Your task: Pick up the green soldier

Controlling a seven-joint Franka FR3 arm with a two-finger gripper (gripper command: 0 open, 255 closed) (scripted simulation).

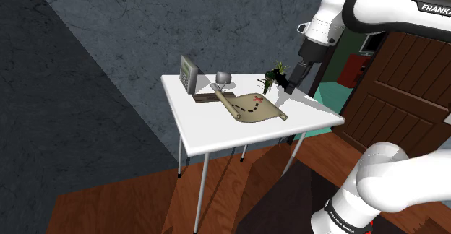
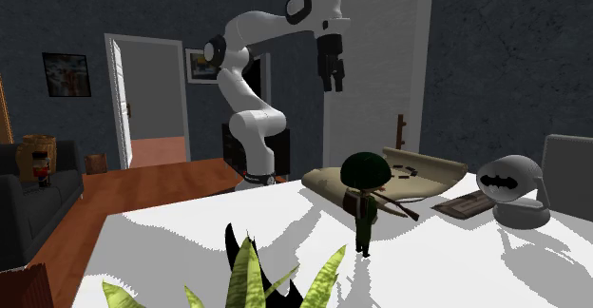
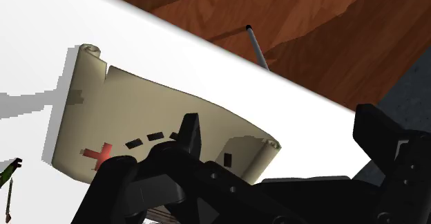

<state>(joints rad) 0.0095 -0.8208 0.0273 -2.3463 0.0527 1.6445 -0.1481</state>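
Presently, in the shoulder view, left to right on the white table [image 1: 194, 131]:
- A grey box [image 1: 189, 74] stands upright at the far corner, with a keypad-like face.
- A grey lamp [image 1: 223, 77] sits just beside the box. The second exterior view shows a black bat emblem on it.
- A brown board [image 1: 211, 95] lies flat in front of both.
- The map [image 1: 254, 107] is unrolled and curled at both ends, and its left end touches the board. Its markings are a red X and a dashed black trail.
- A plant [image 1: 277, 71] stands at the far edge. In the second exterior view a black shape shows at its base; I cannot tell whether it is a pot.

The green soldier [image 2: 364, 202] stands upright on the table between the plant and the map. It wears a dark round helmet and has a rifle across its body.

The gripper [image 2: 333, 86] hangs in the air above the table, well apart from the soldier. Its fingers are spread with nothing between them. In the wrist view the map lies beneath them.

The white arm [image 1: 394, 9] carries the lettering "FRANKA", which runs to the picture's edge.
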